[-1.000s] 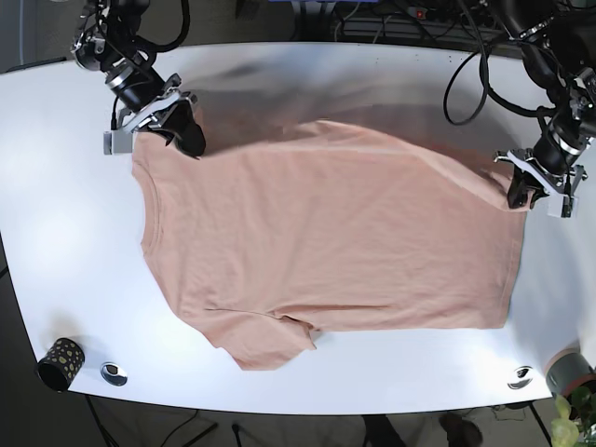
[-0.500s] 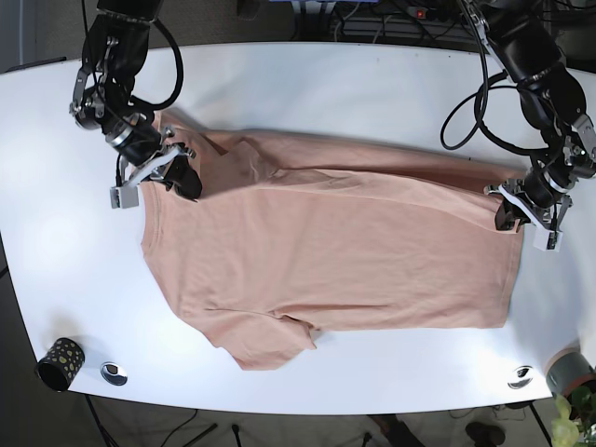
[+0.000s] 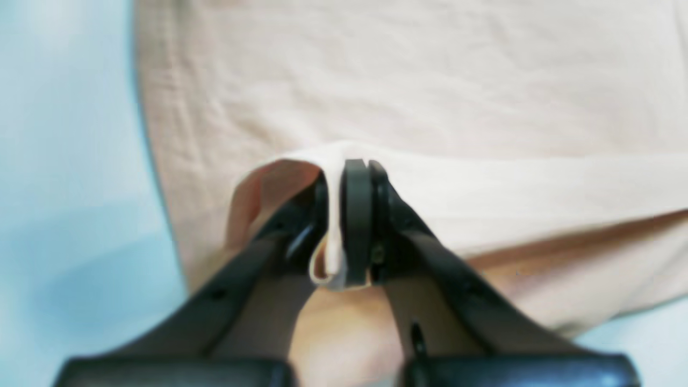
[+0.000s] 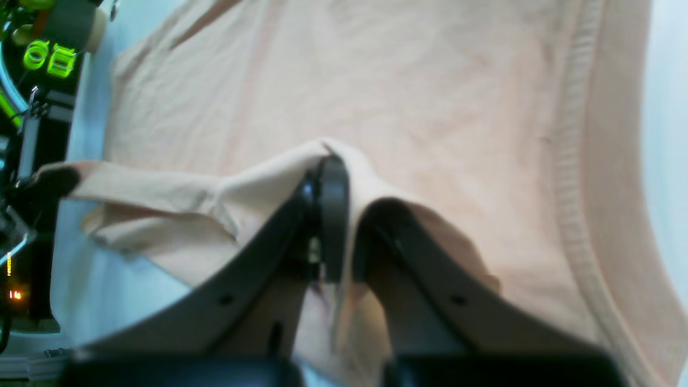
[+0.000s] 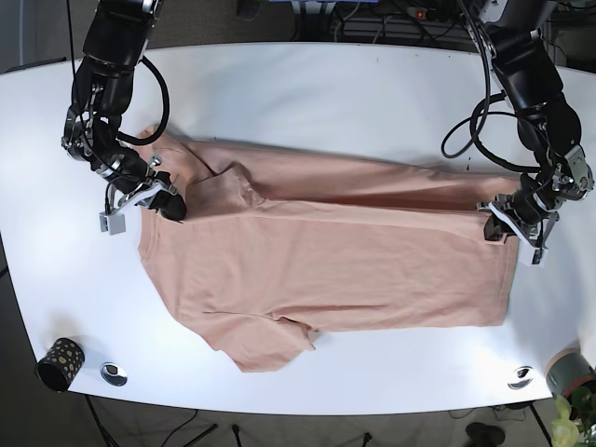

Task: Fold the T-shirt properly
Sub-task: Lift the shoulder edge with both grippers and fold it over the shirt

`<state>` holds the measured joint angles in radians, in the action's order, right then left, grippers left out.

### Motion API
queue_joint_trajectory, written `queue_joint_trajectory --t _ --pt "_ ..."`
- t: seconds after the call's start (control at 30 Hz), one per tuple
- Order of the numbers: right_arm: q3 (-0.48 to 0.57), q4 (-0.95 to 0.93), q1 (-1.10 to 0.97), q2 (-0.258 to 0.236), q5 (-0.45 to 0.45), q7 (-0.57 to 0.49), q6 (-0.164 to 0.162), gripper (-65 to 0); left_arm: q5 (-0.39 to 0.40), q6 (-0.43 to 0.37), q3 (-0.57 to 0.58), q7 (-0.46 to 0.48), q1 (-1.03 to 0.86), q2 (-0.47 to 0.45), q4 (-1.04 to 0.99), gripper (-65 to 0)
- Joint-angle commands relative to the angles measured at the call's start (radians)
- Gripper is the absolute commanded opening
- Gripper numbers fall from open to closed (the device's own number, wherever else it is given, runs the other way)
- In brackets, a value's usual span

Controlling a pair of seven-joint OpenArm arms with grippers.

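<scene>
A salmon-pink T-shirt (image 5: 326, 265) lies spread on the white table (image 5: 307, 84), its far edge folded over toward the front. On the base view's left, my right gripper (image 5: 170, 203) is shut on the fabric near the collar, which shows as a ribbed band (image 4: 578, 177) in the right wrist view; its jaws (image 4: 330, 215) pinch a raised fold. On the base view's right, my left gripper (image 5: 504, 223) is shut on the hem corner, with cloth (image 3: 336, 215) squeezed between its black fingers (image 3: 357, 215).
A small dark patterned cup (image 5: 59, 361) stands at the front left corner beside a metal disc (image 5: 114, 373). Another metal disc (image 5: 520, 377) and a grey cup (image 5: 570, 371) sit at the front right. Cables (image 5: 391, 23) run behind the table's far edge.
Both grippers have moved toward the front with the shirt's far edge, laying it over the shirt's body. The fold has settled lower and flatter.
</scene>
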<state>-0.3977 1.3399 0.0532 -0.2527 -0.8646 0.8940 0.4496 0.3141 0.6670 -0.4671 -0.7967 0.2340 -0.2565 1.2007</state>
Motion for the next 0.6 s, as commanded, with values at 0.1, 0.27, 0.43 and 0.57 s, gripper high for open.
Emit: queue_joint_trajectory --t 0.1,0.27,0.43,0.57 --pt "-0.007 -0.006 0.032 -0.030 0.049 -0.023 0.007 -44.5 0.009 -0.008 0.017 0.026 0.020 -0.027 -0.017 -45.7" --pt "-0.010 0.105 -0.026 -0.032 0.124 -0.023 0.007 -21.6 0.009 -0.008 0.017 0.026 0.012 -0.028 -0.015 -24.7" --pt "-0.010 0.250 -0.103 -0.032 0.215 -0.023 0.007 -23.5 0.010 -0.002 0.017 0.024 -0.018 -0.037 -0.009 -26.5" --pt "-0.010 0.336 -0.183 -0.032 0.284 -0.023 0.007 -27.4 0.012 0.000 0.017 0.024 -0.080 -0.048 0.037 -26.5"
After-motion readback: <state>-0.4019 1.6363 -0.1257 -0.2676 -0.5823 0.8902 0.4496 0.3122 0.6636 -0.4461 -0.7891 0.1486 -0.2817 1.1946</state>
